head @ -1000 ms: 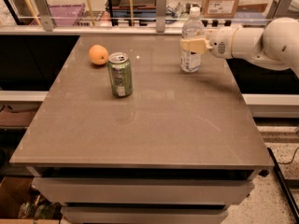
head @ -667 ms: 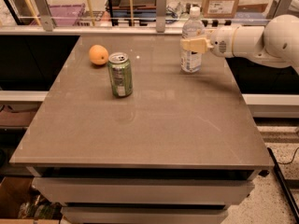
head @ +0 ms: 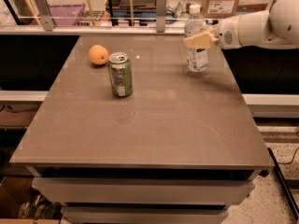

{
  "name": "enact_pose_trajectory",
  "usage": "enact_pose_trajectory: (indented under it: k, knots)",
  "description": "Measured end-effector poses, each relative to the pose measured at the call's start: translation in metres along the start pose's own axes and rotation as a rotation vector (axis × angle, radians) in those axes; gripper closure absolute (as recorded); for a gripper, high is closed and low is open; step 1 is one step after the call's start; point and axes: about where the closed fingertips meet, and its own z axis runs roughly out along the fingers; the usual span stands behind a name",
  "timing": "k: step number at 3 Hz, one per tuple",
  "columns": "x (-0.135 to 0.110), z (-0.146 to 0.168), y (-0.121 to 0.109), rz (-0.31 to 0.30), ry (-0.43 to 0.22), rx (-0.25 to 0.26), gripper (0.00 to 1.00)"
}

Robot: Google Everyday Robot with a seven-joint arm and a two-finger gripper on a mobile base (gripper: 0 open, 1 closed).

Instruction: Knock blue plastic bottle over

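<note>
The blue plastic bottle (head: pixel 197 59) is clear with a white cap and a white label. It leans slightly to the left near the table's far right edge. My gripper (head: pixel 195 41) reaches in from the right on a white arm (head: pixel 252 29). Its cream tip lies across the bottle's upper body, just below the shoulder, and seems to touch it. The bottle is taller than the green drink can (head: pixel 120 74), which stands upright left of the table's middle.
An orange (head: pixel 98 54) lies behind and left of the can. The grey-brown table (head: pixel 154 129) has open floor to its right. A rail with posts, crates and cardboard boxes (head: pixel 223 1) runs behind the far edge.
The gripper and the bottle have shifted slightly to the right. The bottle now leans slightly to the left. The can and the orange have not moved.
</note>
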Motion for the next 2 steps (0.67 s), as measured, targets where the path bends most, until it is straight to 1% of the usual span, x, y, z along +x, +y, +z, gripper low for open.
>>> enact_pose_trajectory:
  k: [1,2]
  knots:
    - [0.004,-0.005,0.005,0.002,0.116,-0.007,1.0]
    - [0.014,-0.015,0.012,0.001,0.244,0.014,1.0]
